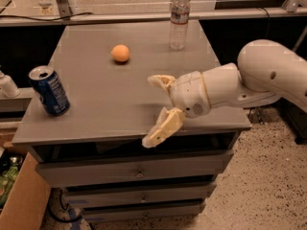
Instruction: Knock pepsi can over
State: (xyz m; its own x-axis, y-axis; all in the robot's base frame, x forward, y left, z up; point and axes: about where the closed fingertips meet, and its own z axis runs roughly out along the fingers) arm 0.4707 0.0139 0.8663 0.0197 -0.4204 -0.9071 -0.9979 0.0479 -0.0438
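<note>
The pepsi can (49, 90), dark blue with a silver top, stands upright near the left front corner of the grey table (120, 104). My gripper (152, 110) is open, its two cream fingers spread wide, one finger (160, 80) above the tabletop and the other at the front edge. It hangs over the front middle of the table, well to the right of the can and not touching it. The white arm reaches in from the right.
An orange round fruit (120, 53) lies at the middle back of the table. A clear plastic water bottle (179, 19) stands at the back right. Drawers sit below the tabletop. A cardboard box (19, 200) is on the floor at the left.
</note>
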